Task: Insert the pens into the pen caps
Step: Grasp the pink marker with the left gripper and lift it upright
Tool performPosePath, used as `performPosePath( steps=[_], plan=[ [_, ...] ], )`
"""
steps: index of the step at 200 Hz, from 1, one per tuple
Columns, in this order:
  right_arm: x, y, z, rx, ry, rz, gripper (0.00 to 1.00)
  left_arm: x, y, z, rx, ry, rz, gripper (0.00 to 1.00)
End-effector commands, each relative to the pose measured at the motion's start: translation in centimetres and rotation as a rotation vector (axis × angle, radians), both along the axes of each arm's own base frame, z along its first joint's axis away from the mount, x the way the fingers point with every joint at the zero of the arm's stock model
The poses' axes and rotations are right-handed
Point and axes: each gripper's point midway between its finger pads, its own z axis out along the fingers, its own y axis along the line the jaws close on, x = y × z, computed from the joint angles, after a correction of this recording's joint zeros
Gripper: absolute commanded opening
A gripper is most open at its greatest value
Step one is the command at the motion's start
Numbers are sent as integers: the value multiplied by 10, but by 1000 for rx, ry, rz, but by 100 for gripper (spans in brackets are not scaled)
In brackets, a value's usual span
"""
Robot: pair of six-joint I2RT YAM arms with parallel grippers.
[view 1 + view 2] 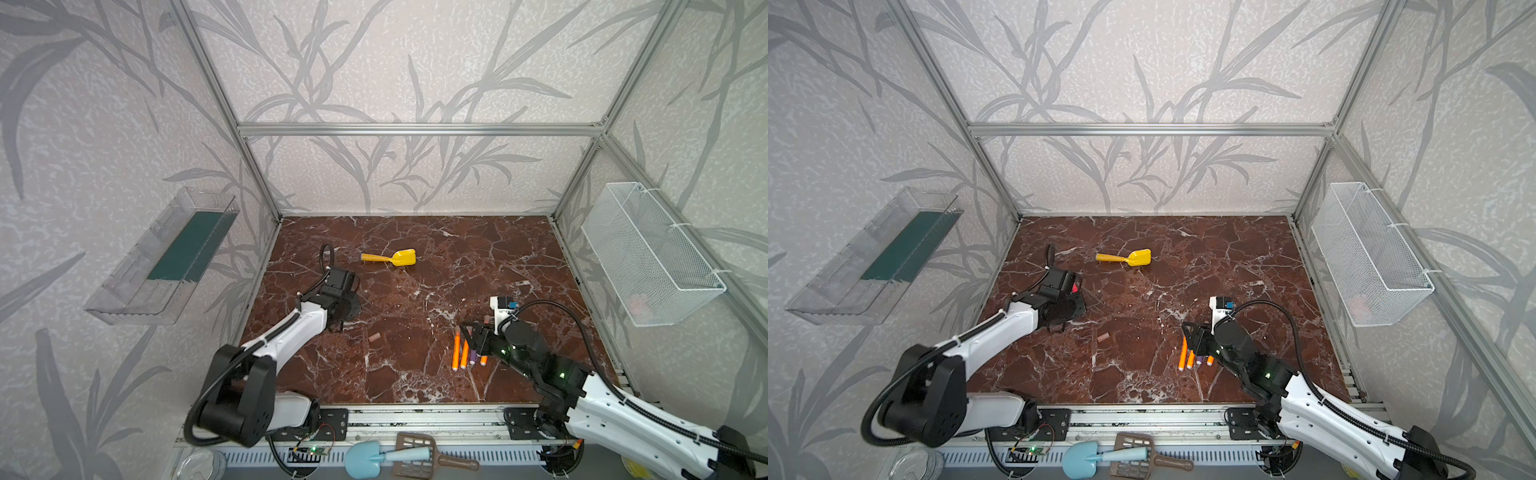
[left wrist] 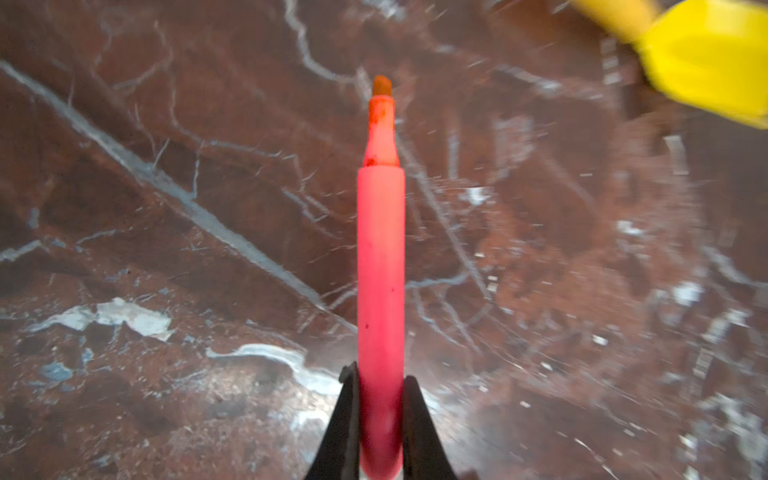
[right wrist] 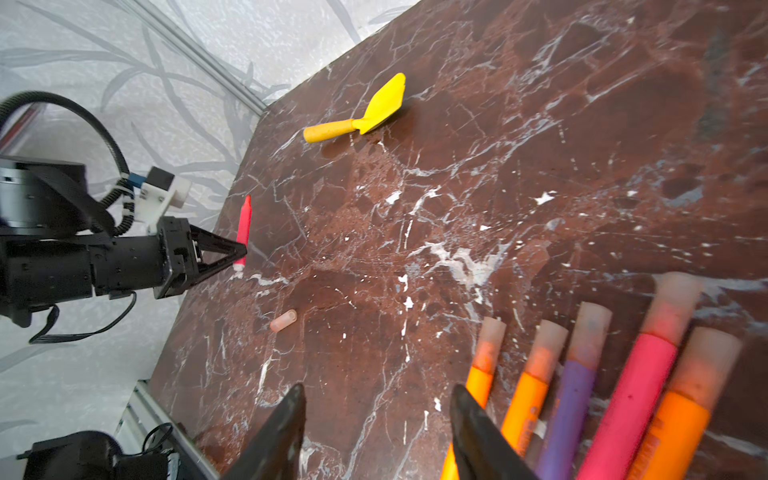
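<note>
1. Left arm (image 1: pixel 299 328): white forearm shell, black joint housings; black corrugated cable (image 1: pixel 188 426) routed alongside.
2. Right arm (image 1: pixel 615 411): identical finish; green indicator lights (image 1: pixel 562 375) observed.
3. Fingers (image 3: pixel 282 436): black, tapered to points.
4. White bracket (image 1: pixel 498 309) with blue connector noted at right wrist.

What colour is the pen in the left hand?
The pen is pink-red, orange-stained at the tip; left wrist view shows it best.

Six pens (image 3: pixel 523 407): three orange pens (image 3: pixel 673 436), two pink-red pens (image 3: pixel 636 395), one purple pen (image 3: pixel 569 407). Six translucent pen caps (image 3: pixel 594 328) (five fitted on pens, one loose cap (image 3: pixel 283 321) lying alone). One yellow toy shovel (image 3: pixel 357 116). Two robot arms (image 1: pixel 291 328). One wire basket (image 1: pixel 652 253) and one clear tray (image 1: pixel 137 286) on the walls.
</note>
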Motion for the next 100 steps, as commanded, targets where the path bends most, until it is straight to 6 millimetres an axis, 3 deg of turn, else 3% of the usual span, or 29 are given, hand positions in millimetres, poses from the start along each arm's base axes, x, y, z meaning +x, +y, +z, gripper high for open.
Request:
performPosePath(
  steps=[1,48,100],
  plan=[
    [2,25,20,120,-39,77,55,-25,-23,25,-12,-50,-104,6],
    [6,68,38,241,-30,178,55,-69,-101,57,-176,-196,-374,4],
    [0,103,51,264,-45,240,56,-103,-167,64,-208,-274,-587,4]
  ],
)
